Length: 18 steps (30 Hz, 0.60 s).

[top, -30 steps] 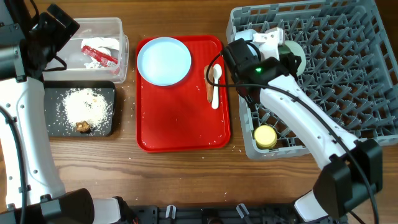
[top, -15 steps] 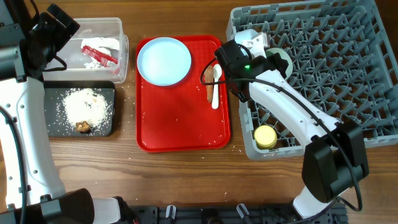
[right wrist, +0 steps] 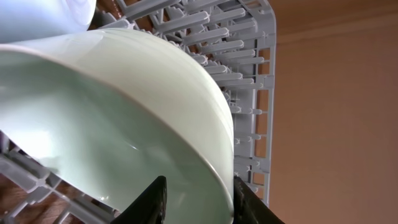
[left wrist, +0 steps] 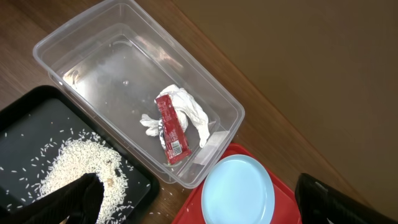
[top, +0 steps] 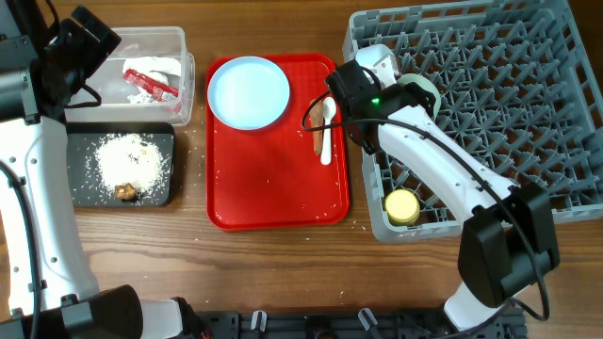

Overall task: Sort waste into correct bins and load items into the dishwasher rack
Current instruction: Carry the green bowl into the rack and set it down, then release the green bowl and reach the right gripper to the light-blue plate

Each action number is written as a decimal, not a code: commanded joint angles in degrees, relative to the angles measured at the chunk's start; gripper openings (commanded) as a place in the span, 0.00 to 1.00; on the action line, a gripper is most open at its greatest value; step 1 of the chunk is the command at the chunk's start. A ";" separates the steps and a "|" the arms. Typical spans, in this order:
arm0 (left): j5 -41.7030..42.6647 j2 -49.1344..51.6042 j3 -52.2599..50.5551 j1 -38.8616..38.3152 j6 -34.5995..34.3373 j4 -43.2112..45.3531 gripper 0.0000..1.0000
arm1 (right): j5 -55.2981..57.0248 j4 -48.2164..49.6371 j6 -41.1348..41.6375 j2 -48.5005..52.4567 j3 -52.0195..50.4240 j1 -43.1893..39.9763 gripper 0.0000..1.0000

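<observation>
My right gripper (right wrist: 199, 186) is partly open around the rim of a pale blue-green bowl (right wrist: 112, 124), one finger inside and one outside. It has let go of the bowl (top: 421, 89), which rests tilted among the pegs at the left end of the grey dishwasher rack (top: 528, 113). A second pale bowl (top: 377, 58) stands just beside it. A yellow cup (top: 401, 206) sits in the rack's front left corner. My left gripper (left wrist: 196, 186) is open and empty above the clear tub (left wrist: 93, 18), which holds the red-and-white wrapper (left wrist: 171, 127). The black tray (top: 75, 188) holds rice (top: 132, 160) and a brown lump (top: 125, 192).
The red serving tray (top: 273, 188) lies in the middle, between the bins and the rack. It carries the pale blue plate (top: 248, 90), the white spoon (top: 326, 132) and the orange-brown carrot piece (top: 316, 141). A few rice grains lie on the wooden table.
My right arm has moved left with the bowl, toward the rack's left edge, then nearly stopped. The left arm has not moved.
</observation>
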 commanded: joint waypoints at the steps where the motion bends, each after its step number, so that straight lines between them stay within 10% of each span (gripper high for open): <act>1: -0.74 -0.02 0.42 -0.15 0.87 -0.04 1.00 | -10.08 -0.07 -0.33 0.74 -0.04 0.24 0.32; 13: -0.74 -0.02 0.42 -0.15 0.87 -0.04 1.00 | -23.65 -0.26 0.11 -1.05 0.00 0.26 0.29; 18: -0.74 -0.02 0.42 -0.15 0.87 -0.04 1.00 | -30.42 -0.66 -0.11 -1.20 0.00 0.26 0.47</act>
